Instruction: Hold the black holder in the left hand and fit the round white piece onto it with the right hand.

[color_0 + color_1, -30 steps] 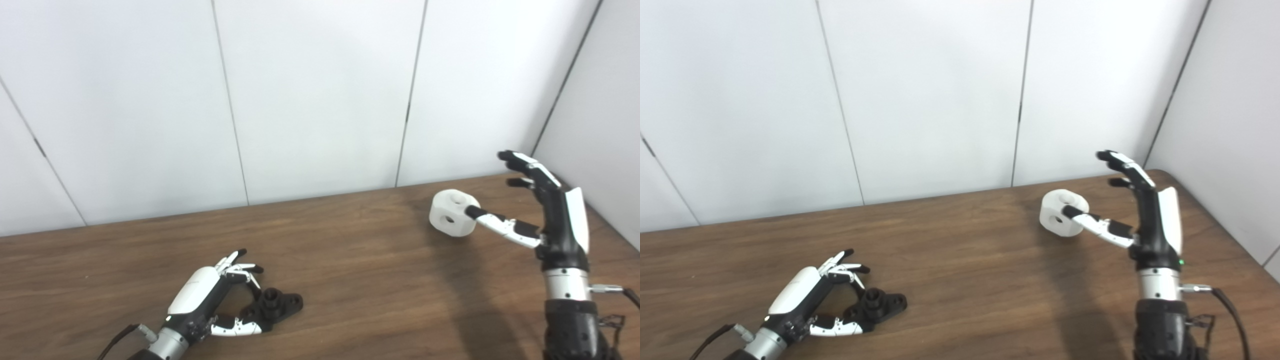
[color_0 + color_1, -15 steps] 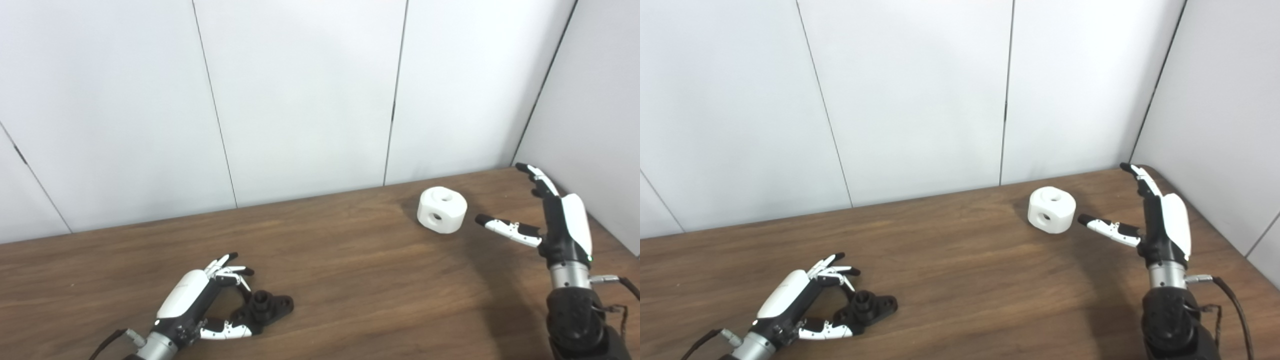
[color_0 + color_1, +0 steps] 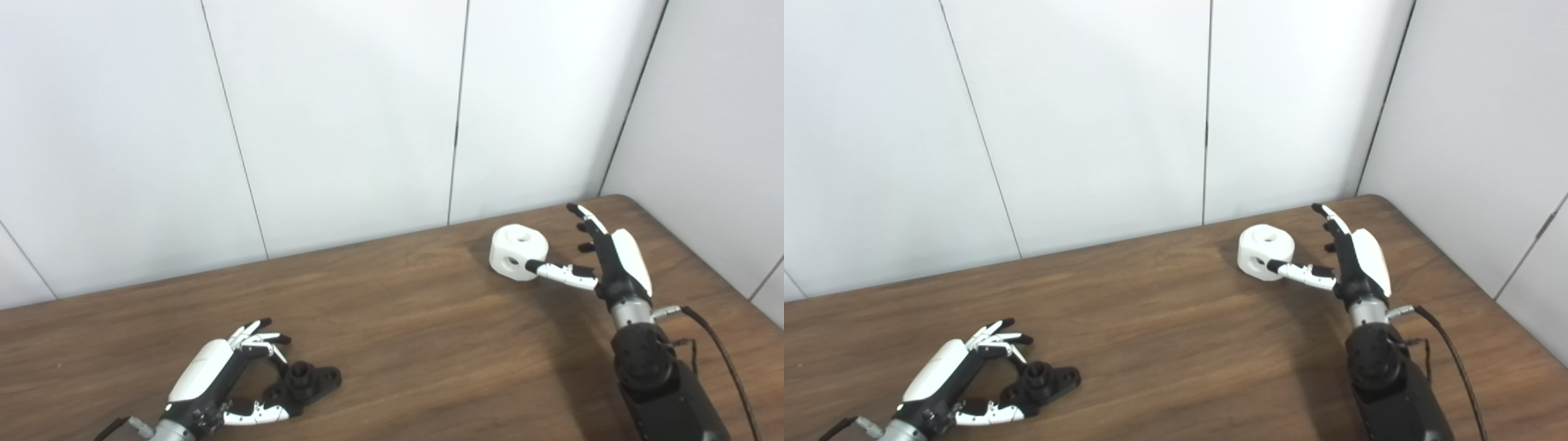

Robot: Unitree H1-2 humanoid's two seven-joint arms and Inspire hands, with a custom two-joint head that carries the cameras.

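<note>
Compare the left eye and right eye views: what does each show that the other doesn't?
Left eye only: a wider strip of the back wall's leftmost panel.
Right eye only: more of the side wall and more of the table along its right edge.
Both: the left hand holding the black holder between its thumb and fingers; the right hand open, thumb tip at the round white piece, fingers spread beside it. Nothing task-relevant is unique to either view.

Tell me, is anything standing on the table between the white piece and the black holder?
Nothing visible does. Only bare table lies between the round white piece, beside the right hand, and the black holder at the left hand.
</note>
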